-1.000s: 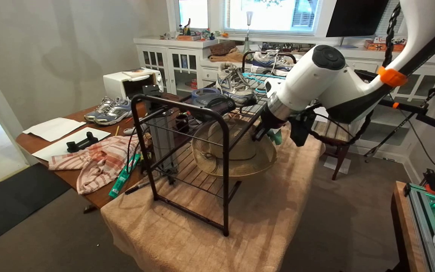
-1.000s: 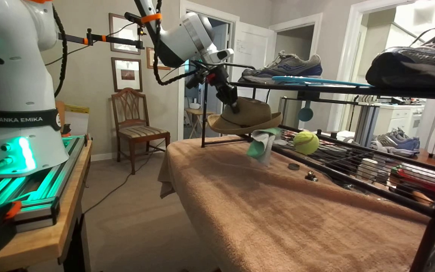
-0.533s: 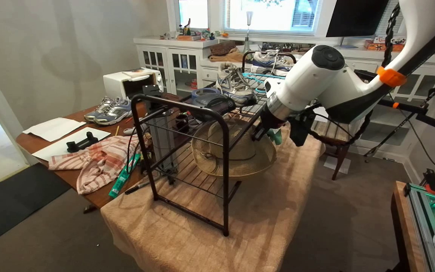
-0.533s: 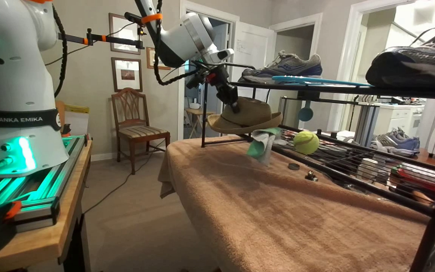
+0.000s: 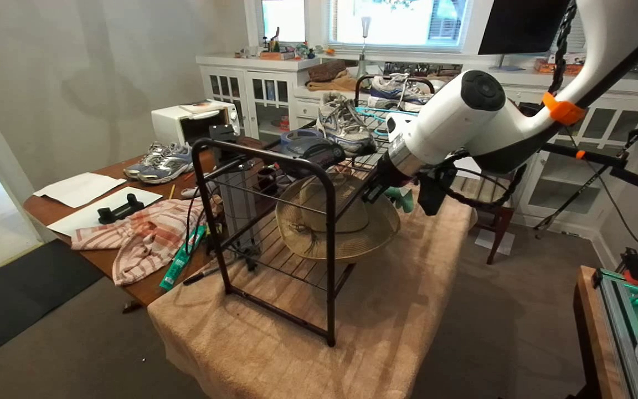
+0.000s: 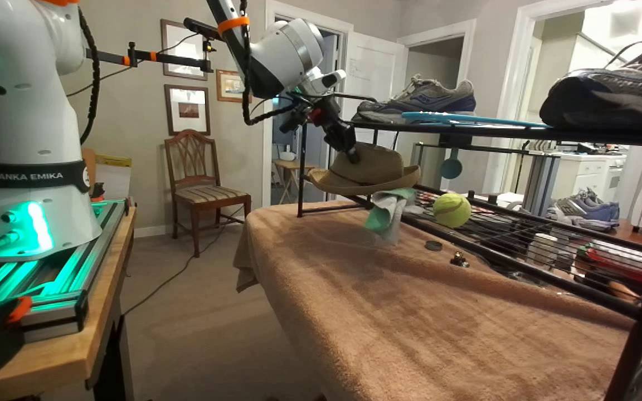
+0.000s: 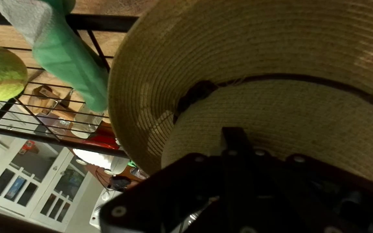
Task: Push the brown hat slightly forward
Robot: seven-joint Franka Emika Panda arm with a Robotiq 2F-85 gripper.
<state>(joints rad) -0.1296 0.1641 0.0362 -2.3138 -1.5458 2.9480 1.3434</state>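
Fuzzy-cloth-covered tan tabletop (image 6: 410,312) carries the black metal wire-frame rack (image 5: 331,288); places below go by that rack.

Tan-brown, wide-brimmed, straw-like hat (image 6: 379,170), domed crown, dark band: on the rack's lower level, close to one end frame, brim sticking out past the rack's open long side. Can't tell if it lies quite flat.

Handling, my guess: light, so a small shove goes far. Crown springy, may dent before the hat slides; brim stiffer, bendy at the edge. Weave more grippy than slick, could snag on the rack's wires. Creasing likelier than breaking. Best push spot: low on the crown by the band, straight into the rack; high contact, as now, could tip it. If a pinch is needed, take the brim edge outside the rack.

Black two-finger tool (image 6: 353,156): at the rack's open side, just below its upper level, fingers clenched together, nothing seen between them, tip against the upper crown. Reads as mid-push.

Green-and-grey fabric piece (image 6: 388,214): hangs off the rack's lower level beside the brim; touching, can't tell.

Fuzzy yellow-green tennis ball (image 6: 452,210): rack's lower level, apart from the hat; could roll if bumped.
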